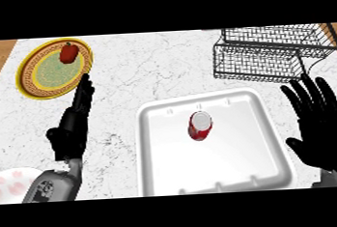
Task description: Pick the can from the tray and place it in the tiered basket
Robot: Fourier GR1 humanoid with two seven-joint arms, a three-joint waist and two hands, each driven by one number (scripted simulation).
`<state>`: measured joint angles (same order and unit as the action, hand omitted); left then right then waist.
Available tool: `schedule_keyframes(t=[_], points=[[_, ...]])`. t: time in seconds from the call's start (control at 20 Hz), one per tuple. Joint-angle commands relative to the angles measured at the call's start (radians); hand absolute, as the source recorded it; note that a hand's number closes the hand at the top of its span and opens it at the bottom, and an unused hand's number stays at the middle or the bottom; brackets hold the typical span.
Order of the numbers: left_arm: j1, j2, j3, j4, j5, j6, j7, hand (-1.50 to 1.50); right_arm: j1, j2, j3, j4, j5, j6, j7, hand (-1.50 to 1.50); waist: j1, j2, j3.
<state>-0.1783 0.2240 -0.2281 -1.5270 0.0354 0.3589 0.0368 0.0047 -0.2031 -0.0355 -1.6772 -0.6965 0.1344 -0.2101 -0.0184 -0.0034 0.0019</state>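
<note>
Nothing of the task looks done yet: the red can [200, 126] lies in the middle of the white tray [266, 144], untouched. The right robot hand [320, 127] stands just right of the tray, fingers spread and straight, holding nothing; the left robot hand [73, 125], left of the tray, is likewise open. Grasping, lifting and carrying to the tiered basket [268, 52], beyond the tray, remain. The tray's near edge is cut off.
</note>
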Motion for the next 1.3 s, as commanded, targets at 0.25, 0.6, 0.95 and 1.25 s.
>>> schedule_keyframes(t=[0.25,0.6,0.95,1.25], points=[[0.019,-0.010,-0.009,-0.005,-0.012,0.000,-0.011,0.00,0.125,-0.413,-0.046,-0.221,0.326,0.075,0.137,-1.50,-0.011,-0.004,-0.008],[0.007,0.000,-0.004,-0.016,-0.014,-0.009,0.006,0.00,0.075,-0.639,0.028,-0.492,0.614,0.029,0.457,-1.50,0.014,-0.004,-0.011],[0.018,-0.039,-0.055,-0.041,-0.047,-0.001,0.004,0.00,-0.106,-0.692,0.220,-0.722,0.673,0.017,0.984,-1.50,0.044,0.002,-0.007],[-0.053,-0.027,-0.007,0.018,-0.035,-0.031,0.020,0.00,-0.464,-0.601,0.415,-0.689,0.647,0.024,1.326,-1.50,0.055,0.007,-0.007]])
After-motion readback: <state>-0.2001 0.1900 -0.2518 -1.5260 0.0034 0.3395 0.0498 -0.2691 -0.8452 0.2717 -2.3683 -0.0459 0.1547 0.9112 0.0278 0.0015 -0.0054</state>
